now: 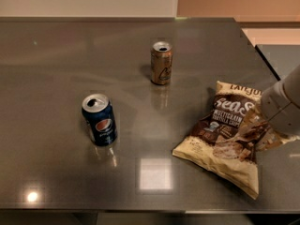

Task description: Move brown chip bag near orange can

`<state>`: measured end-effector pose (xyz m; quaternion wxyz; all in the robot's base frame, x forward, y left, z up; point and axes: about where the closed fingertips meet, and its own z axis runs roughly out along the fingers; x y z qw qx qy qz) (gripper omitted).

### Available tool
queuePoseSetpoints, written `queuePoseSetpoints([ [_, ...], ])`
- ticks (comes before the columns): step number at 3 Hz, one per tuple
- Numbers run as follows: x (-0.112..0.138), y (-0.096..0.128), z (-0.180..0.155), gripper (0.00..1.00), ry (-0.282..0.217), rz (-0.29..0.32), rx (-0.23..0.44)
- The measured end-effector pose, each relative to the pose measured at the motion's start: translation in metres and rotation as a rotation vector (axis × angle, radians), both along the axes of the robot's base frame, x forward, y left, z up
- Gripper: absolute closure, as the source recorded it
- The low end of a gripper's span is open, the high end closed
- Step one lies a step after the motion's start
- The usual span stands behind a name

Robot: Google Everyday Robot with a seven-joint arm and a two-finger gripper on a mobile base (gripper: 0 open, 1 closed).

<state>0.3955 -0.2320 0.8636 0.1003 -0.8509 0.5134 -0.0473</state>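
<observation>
- The end effector (273, 120) comes in from the right edge of the frame, at mid height, as a pale rounded body that slants down and to the left.
- Its lower tip sits over the right side of the brown chip bag (228, 136); whether it grips the bag or only rests against it cannot be told, and neither can its opening.
- The brown chip bag lies flat on the surface (65, 60) in the lower right of the frame, directly left of and beneath the end effector, with its lettered top pointing to the upper right and its cream bottom corner pointing to the lower right.
- The bag's right edge is partly hidden behind the end effector.
- The orange can (161, 63) stands upright above and to the left of the bag, near the upper middle of the frame, with bare surface between the two.
- A blue Pepsi can (99, 120) stands upright left of centre, well apart from the bag and from the orange can.
- The dark, glossy surface shows faint reflections beneath both cans.
</observation>
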Motion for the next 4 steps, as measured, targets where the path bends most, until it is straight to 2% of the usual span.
queuePoseSetpoints([
  [1, 0.009, 0.002, 0.018, 0.88, -0.020, -0.033, 0.021],
  [2, 0.032, 0.011, 0.038, 1.00, -0.057, -0.077, 0.044],
  [3, 0.064, 0.027, 0.058, 1.00, -0.106, -0.097, 0.061],
  [4, 0.094, 0.046, 0.062, 1.00, -0.127, -0.083, 0.066],
])
